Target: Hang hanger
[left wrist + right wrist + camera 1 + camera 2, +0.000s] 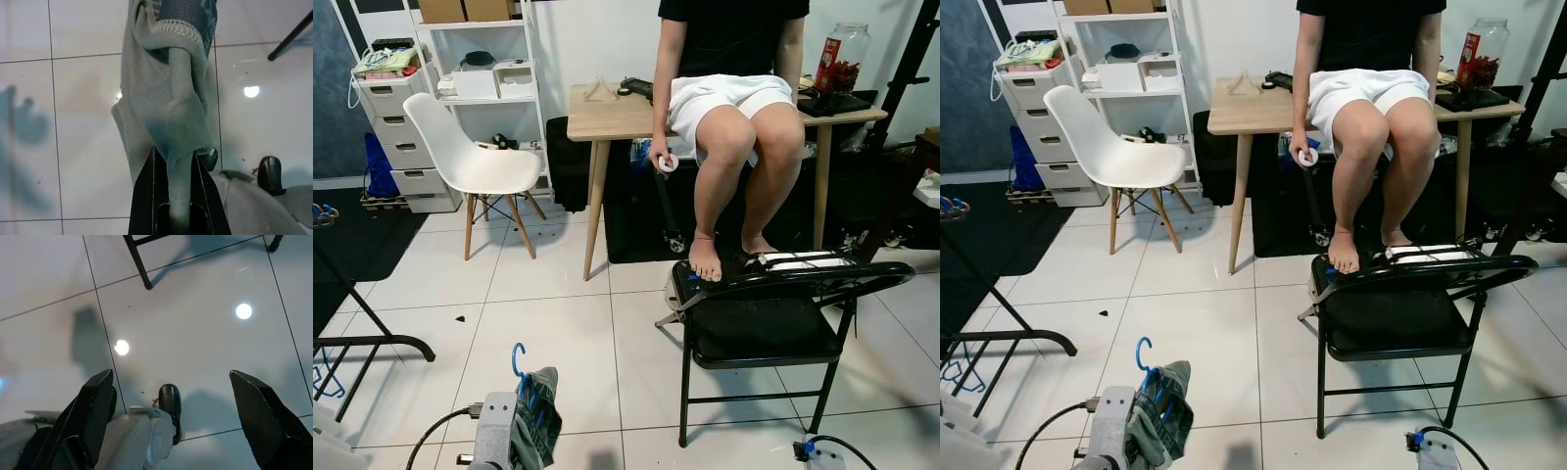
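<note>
left gripper pinches one garment, seemingly on one blue hanger.

chairs: 2 – white chair, black folding chair | table: 1 | person: 1 | blue hangers: several

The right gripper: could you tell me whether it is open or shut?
Open. In the right wrist view the right gripper has its two black fingers spread wide apart, with bare tiled floor between them.
</note>
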`<state>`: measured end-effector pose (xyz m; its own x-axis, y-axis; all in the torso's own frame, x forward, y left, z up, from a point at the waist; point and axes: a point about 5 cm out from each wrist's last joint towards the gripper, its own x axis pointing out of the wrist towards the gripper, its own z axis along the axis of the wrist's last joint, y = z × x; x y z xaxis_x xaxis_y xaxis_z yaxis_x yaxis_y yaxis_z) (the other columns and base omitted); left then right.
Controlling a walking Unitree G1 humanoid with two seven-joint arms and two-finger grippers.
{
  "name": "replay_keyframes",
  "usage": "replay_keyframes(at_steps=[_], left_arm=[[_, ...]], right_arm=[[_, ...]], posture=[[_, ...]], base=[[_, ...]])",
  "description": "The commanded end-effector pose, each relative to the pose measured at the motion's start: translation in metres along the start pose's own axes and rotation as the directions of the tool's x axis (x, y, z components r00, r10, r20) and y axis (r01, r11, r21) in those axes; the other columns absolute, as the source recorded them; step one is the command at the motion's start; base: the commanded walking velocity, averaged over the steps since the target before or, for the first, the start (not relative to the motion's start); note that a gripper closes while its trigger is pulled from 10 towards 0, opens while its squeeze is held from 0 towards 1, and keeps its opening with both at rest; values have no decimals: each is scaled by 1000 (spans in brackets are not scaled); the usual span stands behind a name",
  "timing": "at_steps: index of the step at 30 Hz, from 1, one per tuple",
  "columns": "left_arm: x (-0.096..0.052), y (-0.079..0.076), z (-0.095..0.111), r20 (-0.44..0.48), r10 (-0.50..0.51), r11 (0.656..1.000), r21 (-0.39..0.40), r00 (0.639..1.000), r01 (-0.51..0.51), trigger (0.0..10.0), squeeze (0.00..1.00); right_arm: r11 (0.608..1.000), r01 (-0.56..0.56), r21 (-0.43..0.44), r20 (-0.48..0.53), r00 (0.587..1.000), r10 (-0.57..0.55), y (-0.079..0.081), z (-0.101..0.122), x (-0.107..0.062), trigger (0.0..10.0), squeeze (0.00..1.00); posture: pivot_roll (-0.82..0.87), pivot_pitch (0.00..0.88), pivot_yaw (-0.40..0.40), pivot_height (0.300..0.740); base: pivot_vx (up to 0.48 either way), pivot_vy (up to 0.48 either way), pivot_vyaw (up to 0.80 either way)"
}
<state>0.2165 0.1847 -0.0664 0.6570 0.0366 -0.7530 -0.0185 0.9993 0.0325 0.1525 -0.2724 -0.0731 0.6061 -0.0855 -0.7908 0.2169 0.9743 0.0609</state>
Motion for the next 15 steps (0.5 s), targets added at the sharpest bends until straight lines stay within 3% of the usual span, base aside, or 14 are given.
replay_keyframes(at_steps=[1, 15], left_arm=[[0, 3, -1, -3, 4, 1000, 8, 1000, -4, 10000, 0], [0, 3, 0, 2, 5, 1000, -12, 1000, -5, 10000, 0]], right_arm=[[1000, -20, -2, -1, 1000, 20, 3, -1, 1, 10000, 0], [1000, -31, 4, 1, 1000, 31, 4, 0, 1, 10000, 0]], posture=[[154, 0, 26, 740], [149, 0, 29, 740]], base=[[0, 0, 800], [0, 0, 800]])
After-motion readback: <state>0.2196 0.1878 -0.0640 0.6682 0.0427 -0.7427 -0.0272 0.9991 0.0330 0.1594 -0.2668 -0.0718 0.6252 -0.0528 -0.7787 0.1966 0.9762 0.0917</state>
